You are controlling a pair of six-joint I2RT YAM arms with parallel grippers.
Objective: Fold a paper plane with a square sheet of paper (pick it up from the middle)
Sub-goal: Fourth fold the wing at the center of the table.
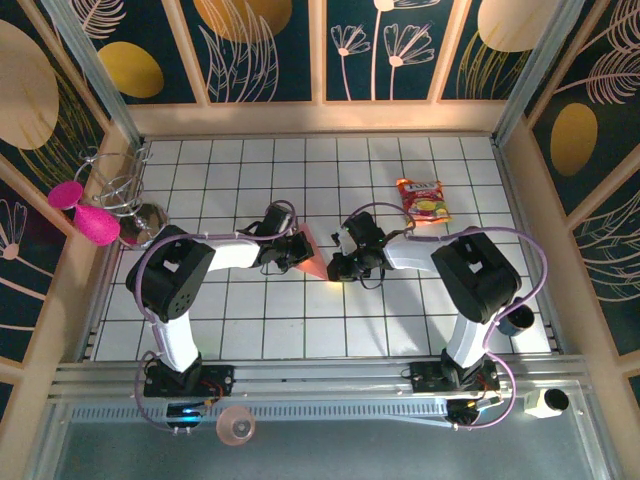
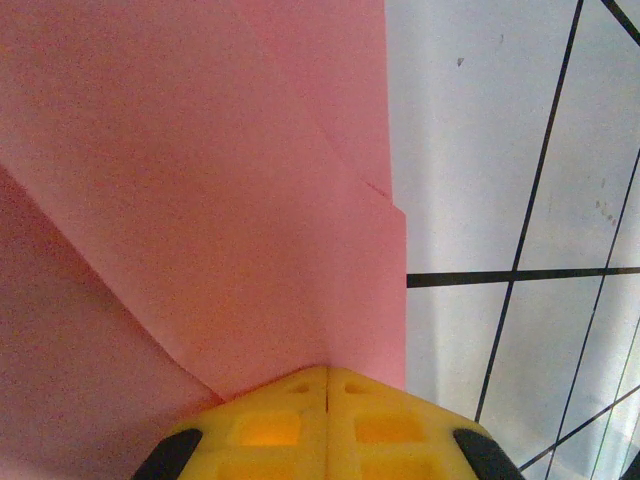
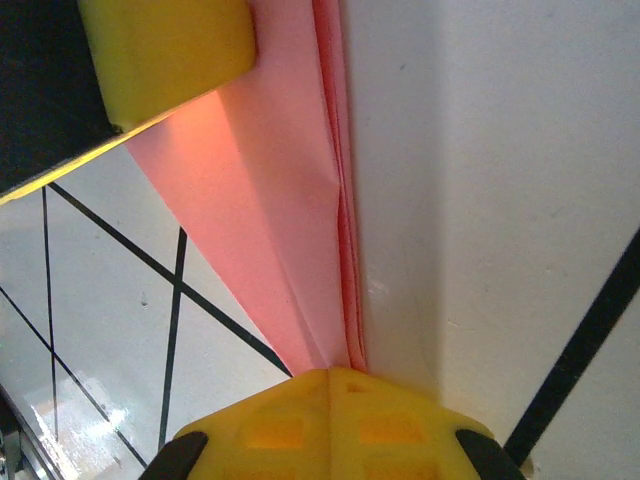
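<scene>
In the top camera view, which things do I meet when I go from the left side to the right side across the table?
The magenta discs → left gripper → pink paper → right gripper → snack packet.

salmon-pink paper [image 1: 312, 255], yellow fingers [image 2: 270, 425], white black-gridded table [image 1: 400, 320], red-and-yellow packet [image 1: 423, 201]

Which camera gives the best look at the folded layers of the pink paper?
Right wrist: on the pink paper, stacked folded edges show up close. Left wrist shows its broad flat flaps with one crease; the top view, just a small pink wedge.
</scene>
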